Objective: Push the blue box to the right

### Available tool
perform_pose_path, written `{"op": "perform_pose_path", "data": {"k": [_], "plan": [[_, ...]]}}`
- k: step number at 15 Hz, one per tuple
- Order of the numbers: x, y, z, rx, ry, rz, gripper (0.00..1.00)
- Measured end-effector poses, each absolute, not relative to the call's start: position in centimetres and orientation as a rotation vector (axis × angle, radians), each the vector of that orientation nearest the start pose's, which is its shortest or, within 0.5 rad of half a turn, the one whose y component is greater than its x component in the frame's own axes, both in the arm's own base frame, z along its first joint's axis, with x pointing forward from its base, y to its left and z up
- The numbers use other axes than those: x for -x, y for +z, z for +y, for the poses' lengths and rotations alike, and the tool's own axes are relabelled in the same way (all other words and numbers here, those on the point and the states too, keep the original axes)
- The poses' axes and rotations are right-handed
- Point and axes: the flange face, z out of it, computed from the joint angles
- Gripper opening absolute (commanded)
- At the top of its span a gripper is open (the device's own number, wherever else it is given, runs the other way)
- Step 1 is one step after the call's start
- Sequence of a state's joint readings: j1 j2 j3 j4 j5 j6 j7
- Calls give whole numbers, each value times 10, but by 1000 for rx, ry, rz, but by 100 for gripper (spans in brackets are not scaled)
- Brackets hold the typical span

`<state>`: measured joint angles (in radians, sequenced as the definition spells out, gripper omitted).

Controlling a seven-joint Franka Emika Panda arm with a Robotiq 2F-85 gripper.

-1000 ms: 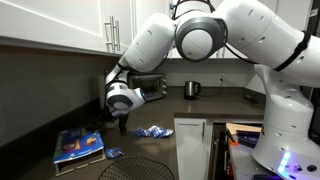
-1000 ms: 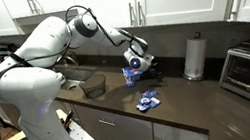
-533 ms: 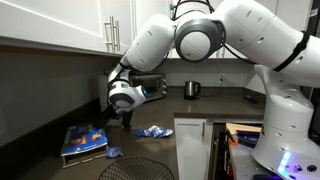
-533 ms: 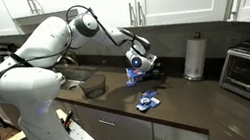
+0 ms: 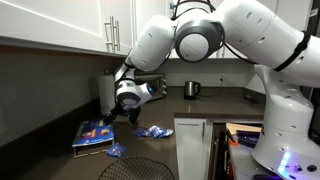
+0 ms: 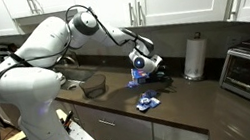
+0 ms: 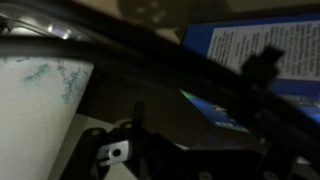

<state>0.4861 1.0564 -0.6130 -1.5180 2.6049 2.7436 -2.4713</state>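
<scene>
Blue box flat on the dark kitchen surface, gripper at its edge

Blue box (image 5: 97,135): flat carton with a colourful printed face, lying on the surface (image 5: 180,106) below the white cabinets, in an exterior view. Gripper (image 5: 120,119): low at the box's far corner, on the side towards a crumpled blue-and-white wrapper (image 5: 152,131); jaws wide open. Small wrapper (image 5: 114,152): just in front of the box. Paper towel roll (image 5: 106,88): upright behind the box, by the wall. Wrist view: dark and blurred, with the box's printed panel at upper right and the paper towel at left.
</scene>
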Motion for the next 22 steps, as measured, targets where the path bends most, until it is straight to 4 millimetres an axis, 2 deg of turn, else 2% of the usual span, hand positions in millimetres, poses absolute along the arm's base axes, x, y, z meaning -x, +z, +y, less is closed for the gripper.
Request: {"op": "perform_pose_path", "data": {"k": [5,8,10,12,15,22], "plan": [[-654,120,-92,2945,-1503,-390,100],[-636,123,-106,2999,-1472,-299,100],[-625,123,-109,3020,-1453,-240,100],[-616,126,-105,3012,-1447,-199,100],[-609,137,-89,2964,-1458,-178,100],[-611,186,-46,2828,-1544,-188,100]]}}
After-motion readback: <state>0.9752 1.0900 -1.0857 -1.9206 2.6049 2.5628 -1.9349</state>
